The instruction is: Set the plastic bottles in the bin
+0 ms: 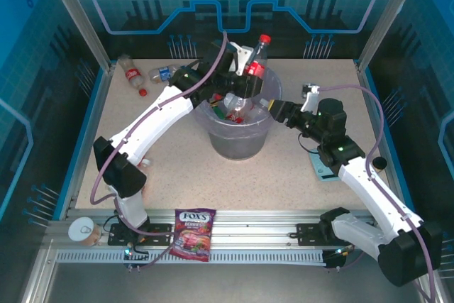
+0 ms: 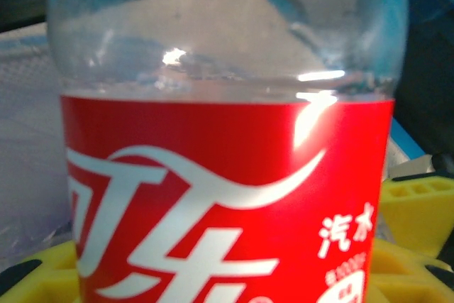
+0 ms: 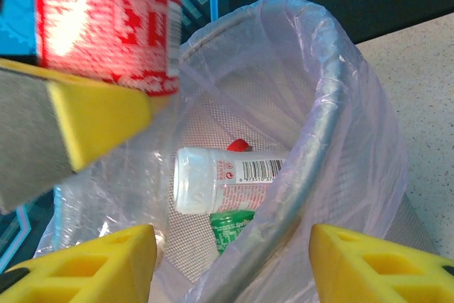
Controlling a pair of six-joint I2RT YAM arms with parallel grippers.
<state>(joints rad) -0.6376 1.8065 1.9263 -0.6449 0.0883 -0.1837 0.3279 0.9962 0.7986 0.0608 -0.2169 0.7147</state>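
Two clear plastic bottles [image 1: 131, 74] lie far-left on your desk [image 1: 184, 175]. L fingers [image 2: 418, 211] clamp an upright red-capped, red-labelled clear bottle [image 1: 257, 62] over the round grey lilac-lined bin [image 1: 237, 143]. R fingers [image 3: 376, 260] half-open, empty, at bin's right rim. White-labelled bottle [image 3: 220, 188] + green bottle [image 3: 230, 226] inside.

bin [image 1: 237, 145]: mid-table | over far rim: bottle [image 1: 259, 51] in left gripper [image 1: 247, 70] | inside: bottles [image 3: 223, 184] | far-left behind: two more bottles [image 1: 130, 73], [image 1: 164, 72] | before: bag [image 1: 193, 234] | before-left: can [image 1: 85, 230] | right, at rim: right gripper [image 1: 277, 110]
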